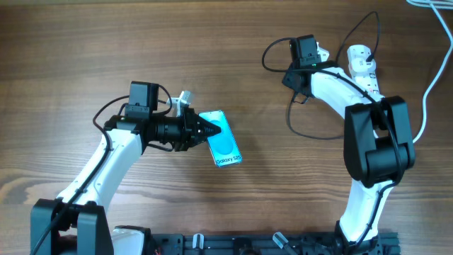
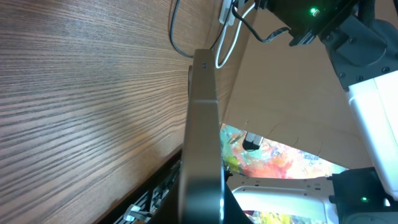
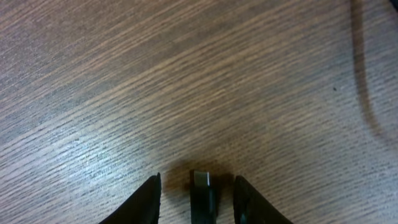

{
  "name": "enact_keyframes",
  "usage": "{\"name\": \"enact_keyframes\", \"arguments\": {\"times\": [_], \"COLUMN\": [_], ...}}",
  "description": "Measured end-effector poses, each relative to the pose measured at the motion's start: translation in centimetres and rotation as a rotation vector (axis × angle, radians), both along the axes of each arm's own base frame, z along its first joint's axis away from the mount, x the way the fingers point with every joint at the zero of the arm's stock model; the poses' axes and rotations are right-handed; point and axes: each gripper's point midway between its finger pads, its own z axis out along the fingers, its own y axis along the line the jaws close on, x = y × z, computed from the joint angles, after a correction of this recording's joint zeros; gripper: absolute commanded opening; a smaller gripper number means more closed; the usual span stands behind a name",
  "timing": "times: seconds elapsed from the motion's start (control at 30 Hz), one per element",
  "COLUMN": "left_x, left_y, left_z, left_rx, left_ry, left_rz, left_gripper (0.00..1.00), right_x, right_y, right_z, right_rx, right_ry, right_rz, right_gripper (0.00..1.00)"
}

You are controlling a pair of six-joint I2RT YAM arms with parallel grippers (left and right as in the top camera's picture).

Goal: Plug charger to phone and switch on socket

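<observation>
One phone, teal screen up, is held up above the middle of the wooden surface. The left fingers are closed on its upper left end, and the left wrist view shows it edge-on. One white socket sits at the far right, well apart from the phone, with one white cable beside it. The right fingers stand apart just above the wood. The tip of the one black charger is between them with a gap on each side, so it is not gripped yet.
</observation>
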Motion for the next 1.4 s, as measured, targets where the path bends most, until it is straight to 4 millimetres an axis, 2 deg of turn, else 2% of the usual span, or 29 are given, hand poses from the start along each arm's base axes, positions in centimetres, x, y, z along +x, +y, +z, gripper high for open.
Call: {"name": "enact_keyframes", "arguments": {"times": [0.13, 0.23, 0.3, 0.37, 0.43, 0.6, 0.7, 0.77, 0.83, 0.87, 0.97, 1.0, 1.03, 1.07, 1.1, 1.17, 1.2, 1.23, 1.33, 1.4], "left_x": [0.0, 0.0, 0.0, 0.0, 0.0, 0.0, 0.0, 0.0, 0.0, 0.0, 0.4, 0.7, 1.0, 1.5, 2.0, 3.2, 3.5, 4.0, 4.4, 4.9], "left_y": [0.0, 0.0, 0.0, 0.0, 0.0, 0.0, 0.0, 0.0, 0.0, 0.0, 0.4, 0.9, 1.3, 1.7, 2.0, 2.1, 2.0, 1.8, 1.5, 1.4], "left_z": [0.0, 0.0, 0.0, 0.0, 0.0, 0.0, 0.0, 0.0, 0.0, 0.0, 0.0, 0.1, 0.1, 0.4, 1.1, 3.2, 3.9, 5.5, 7.5, 9.5], "left_rx": [0.0, 0.0, 0.0, 0.0, 0.0, 0.0, 0.0, 0.0, 0.0, 0.0, -0.001, -0.001, -0.005, -0.019, -0.049, -0.133, -0.159, -0.203, -0.253, -0.284], "left_ry": [0.0, 0.0, 0.0, 0.0, 0.0, 0.0, 0.0, 0.0, -0.002, -0.002, -0.008, -0.008, -0.009, -0.023, -0.057, -0.185, -0.237, -0.341, -0.506, -0.636], "left_rz": [0.0, 0.0, 0.0, 0.0, 0.0, 0.0, 0.0, 0.0, 0.0, 0.0, 0.015, 0.032, 0.047, 0.061, 0.067, 0.04, 0.026, -0.01, -0.066, -0.103], "left_gripper": [0.04, 0.04, 0.04, 0.04, 0.04, 0.04, 0.04, 0.04, 0.04, 0.05, 0.04, 0.04, 0.04, 0.04, 0.04, 0.04, 0.04, 0.04, 0.04, 0.04], "right_x": [-1.0, -1.1, -1.3, -1.6, -2.0, -2.4, -2.3, -2.2, -3.6, -4.4, -6.9, -8.3, -9.9, -12.4, -13.7, -18.3, -19.7, -21.5, -24.6, -27.0], "right_y": [-0.3, -0.3, -0.1, 0.0, 0.3, 0.2, 0.4, 0.9, 2.6, 3.8, 7.8, 8.8, 9.4, 10.4, 10.8, 12.4, 13.1, 14.1, 16.5, 18.8], "right_z": [-0.3, -0.3, -0.4, -0.5, -0.5, -0.5, -0.4, -0.2, 0.3, 1.5, 10.1, 13.0, 14.6, 16.7, 17.1, 18.1, 18.5, 19.0, 20.2, 22.4], "right_rx": [-0.04, -0.047, -0.043, -0.039, -0.028, -0.029, -0.022, -0.009, 0.057, 0.104, 0.294, 0.35, 0.39, 0.453, 0.488, 0.648, 0.697, 0.752, 0.853, 0.999], "right_ry": [0.061, 0.07, 0.078, 0.095, 0.117, 0.138, 0.132, 0.129, 0.16, 0.161, 0.043, 0.007, 0.004, 0.002, 0.022, 0.094, 0.11, 0.134, 0.161, 0.126], "right_rz": [0.045, 0.06, 0.086, 0.097, 0.111, 0.108, 0.11, 0.177, 0.305, 0.375, 0.603, 0.679, 0.733, 0.836, 0.878, 1.039, 1.091, 1.153, 1.269, 1.381], "right_gripper": [0.28, 0.17, 0.14, 0.24, 0.26, 0.05, 0.04, 0.04, 0.05, 0.05, 0.05, 0.05, 0.05, 0.05, 0.05, 0.05, 0.05, 0.05, 0.05, 0.05]}}
